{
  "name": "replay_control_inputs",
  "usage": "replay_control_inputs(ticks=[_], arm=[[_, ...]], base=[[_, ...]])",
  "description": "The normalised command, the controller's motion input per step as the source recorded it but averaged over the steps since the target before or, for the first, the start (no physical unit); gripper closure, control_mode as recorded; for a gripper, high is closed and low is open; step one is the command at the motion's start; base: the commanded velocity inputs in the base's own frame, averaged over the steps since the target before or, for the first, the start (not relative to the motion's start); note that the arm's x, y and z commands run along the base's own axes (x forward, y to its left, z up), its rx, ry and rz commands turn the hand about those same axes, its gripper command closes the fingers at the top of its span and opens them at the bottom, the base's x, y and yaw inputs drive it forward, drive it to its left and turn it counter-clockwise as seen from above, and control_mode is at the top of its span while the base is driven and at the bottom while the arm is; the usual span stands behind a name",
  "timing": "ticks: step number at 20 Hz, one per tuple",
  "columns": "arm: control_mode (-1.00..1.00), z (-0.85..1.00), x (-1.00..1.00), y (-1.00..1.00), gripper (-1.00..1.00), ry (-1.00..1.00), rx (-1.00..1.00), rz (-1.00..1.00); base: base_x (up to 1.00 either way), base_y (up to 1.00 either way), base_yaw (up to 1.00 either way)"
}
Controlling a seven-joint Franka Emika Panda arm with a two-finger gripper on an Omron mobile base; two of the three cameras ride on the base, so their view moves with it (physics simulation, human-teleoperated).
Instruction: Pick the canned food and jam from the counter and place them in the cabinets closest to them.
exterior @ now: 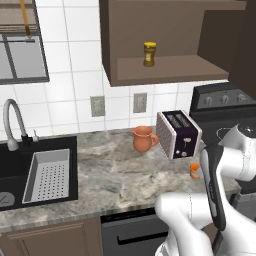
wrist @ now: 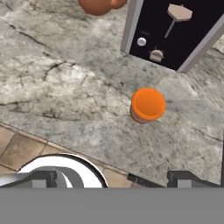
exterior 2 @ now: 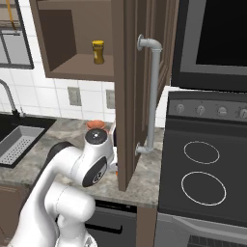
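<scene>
The jam [wrist: 148,105], a squat orange jar, stands on the marbled counter [wrist: 65,87] near its front edge, just ahead of my gripper [wrist: 116,179], which is open with nothing between its fingertips. From the left base the jam [exterior: 194,171] peeks out beside my forearm, in front of the toaster. Above the counter [exterior: 115,170] the dark brown cabinet [exterior: 165,70] stands open, and a taller amber jar [exterior: 149,54] rests on its shelf. The same cabinet [exterior 2: 72,72] and amber jar [exterior 2: 98,52] show from the right base. The canned food is out of view.
A silver toaster [exterior: 178,134] and a terracotta jug [exterior: 143,138] stand behind the jam. The cabinet's open door [exterior 2: 126,96] with its pipe handle [exterior 2: 153,96] hangs over the counter beside the stove [exterior 2: 202,173]. A black sink [exterior: 15,172] lies at the left.
</scene>
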Motion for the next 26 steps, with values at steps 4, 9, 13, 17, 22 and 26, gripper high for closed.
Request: replay_control_inputs(ticks=[4,9,13,17,22,26], arm=[[-1.00,-0.14,0.07,0.04,-1.00,-0.04,-0.01,0.00],[-1.00,-0.15,0.10,0.04,-1.00,-0.04,-0.01,0.00],[-1.00,-0.15,0.11,0.02,-1.00,-0.04,0.00,0.00],[-1.00,-0.16,0.07,0.00,-1.00,-0.04,-0.01,0.00],[-1.00,-0.15,0.05,0.00,-1.00,-0.05,-0.01,0.00],[-1.00,-0.14,0.07,0.00,-1.00,-0.06,-0.01,0.00]], base=[[0.00,0.00,0.00],[0.00,0.00,0.00],[0.00,0.00,0.00],[0.00,0.00,0.00],[0.00,0.00,0.00],[0.00,0.00,0.00]])
